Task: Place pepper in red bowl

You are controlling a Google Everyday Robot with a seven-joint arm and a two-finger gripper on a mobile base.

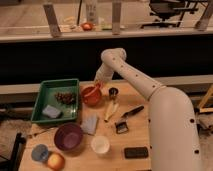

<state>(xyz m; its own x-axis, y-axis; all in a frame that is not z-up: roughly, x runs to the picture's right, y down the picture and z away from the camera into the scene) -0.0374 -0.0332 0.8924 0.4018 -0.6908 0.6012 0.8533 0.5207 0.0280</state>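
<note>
The red bowl [91, 96] stands at the back of the wooden table, just right of the green tray. My gripper [97, 85] hangs off the white arm directly above the bowl's far right rim, pointing down into it. A small slim orange-red piece, the pepper [95, 89], shows right under the gripper tip over the bowl. I cannot tell whether it is held or lying in the bowl.
The green tray [44, 95] holds dark grapes [64, 97] and a grey-blue sponge [51, 111]. A purple bowl [68, 136], white cup [100, 144], round orange-yellow fruit [55, 160], grey cloth [90, 123], black-handled tool [128, 116], small dark cup [113, 92] and black flat device [136, 152] lie around.
</note>
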